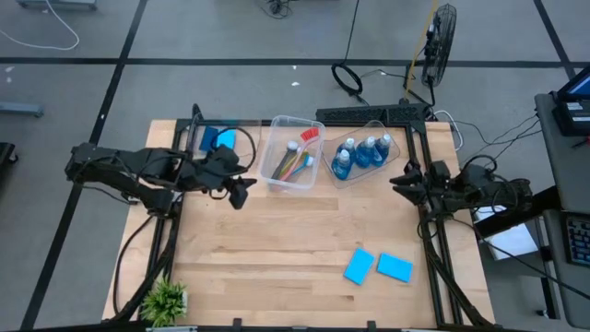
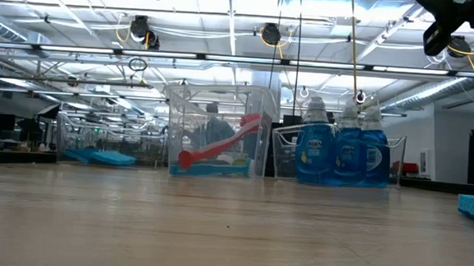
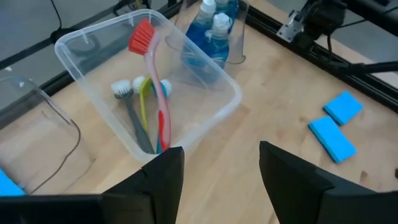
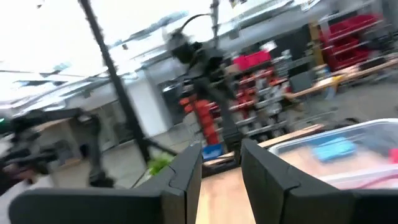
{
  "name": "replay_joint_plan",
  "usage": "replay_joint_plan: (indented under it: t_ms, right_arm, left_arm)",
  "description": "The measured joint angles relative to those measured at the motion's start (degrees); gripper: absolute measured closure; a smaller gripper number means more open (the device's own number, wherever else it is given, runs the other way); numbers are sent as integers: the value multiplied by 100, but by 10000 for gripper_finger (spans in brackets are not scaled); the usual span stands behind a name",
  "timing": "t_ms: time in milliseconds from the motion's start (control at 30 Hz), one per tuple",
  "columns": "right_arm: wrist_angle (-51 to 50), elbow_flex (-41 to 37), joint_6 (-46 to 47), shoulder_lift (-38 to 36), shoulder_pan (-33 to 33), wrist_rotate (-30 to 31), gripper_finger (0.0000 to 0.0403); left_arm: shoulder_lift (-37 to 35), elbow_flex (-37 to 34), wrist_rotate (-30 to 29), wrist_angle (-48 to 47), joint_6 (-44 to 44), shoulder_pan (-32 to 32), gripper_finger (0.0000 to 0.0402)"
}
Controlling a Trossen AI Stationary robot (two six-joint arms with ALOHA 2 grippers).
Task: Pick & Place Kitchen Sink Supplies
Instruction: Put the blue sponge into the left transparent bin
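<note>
On pale wooden table [image 1: 277, 249] — two sponges [image 1: 378, 266]

Beside the left end effector [image 1: 241, 192] four brushes [image 1: 297, 157] lie binned, bottles [image 1: 361, 153] upright beyond, two blue sponges [image 1: 378, 266] flat farther off.

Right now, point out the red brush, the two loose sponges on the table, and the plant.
Red brush [image 3: 157, 81]: left wrist view, middle of its handle.
Near sponge [image 1: 359, 266]: high view, centre of its top face.
Far sponge [image 1: 395, 267]: high view, centre of its top face.
Plant [image 1: 166, 299]: high view, middle of the leaves.
</note>
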Motion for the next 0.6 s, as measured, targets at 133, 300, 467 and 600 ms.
replay_joint_plan:
  t_ms: [133, 300, 467, 600]
  right_arm:
    - [15, 0, 6, 162, 2, -600, 305]
    - [246, 0, 0, 594, 2, -694, 305]
    - [690, 15, 47, 1215, 2, -844, 305]
    - [671, 115, 566, 1737, 2, -1076, 305]
  left_arm:
    - [-186, -235, 35, 14, 63, 71, 195]
    - [-825, -1061, 35, 382, -151, 109, 193]
    - [-1780, -2275, 68, 1432, -62, 69, 201]
    - [-2405, -3056, 265, 1982, -123, 50, 210]
